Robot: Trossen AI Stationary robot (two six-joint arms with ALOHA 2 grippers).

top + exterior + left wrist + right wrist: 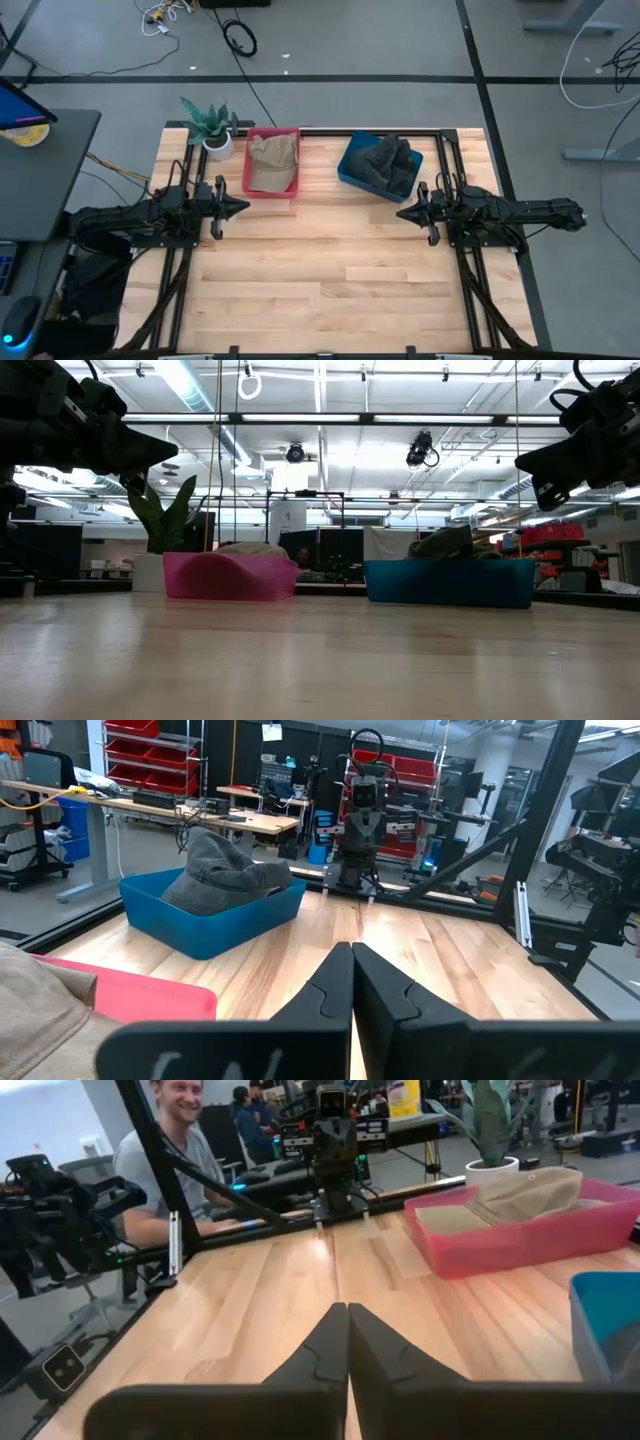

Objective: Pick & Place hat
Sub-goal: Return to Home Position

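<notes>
The left claw (243, 207), fingers pressed together, hangs over the tabletop's (330, 290) left side. The right claw (402, 212), likewise closed, hangs over its right side, and a wide bare stretch of wood lies between their tips. At the far edge, clear of both, the blue bin (350, 165) holds a dark grey hat, and the red bin (270, 194) holds a tan cap (272, 160).

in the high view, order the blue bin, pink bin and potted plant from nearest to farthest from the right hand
1. blue bin, right beside the right hand, on the table's right half
2. pink bin, left of centre
3. potted plant, far left corner
</notes>
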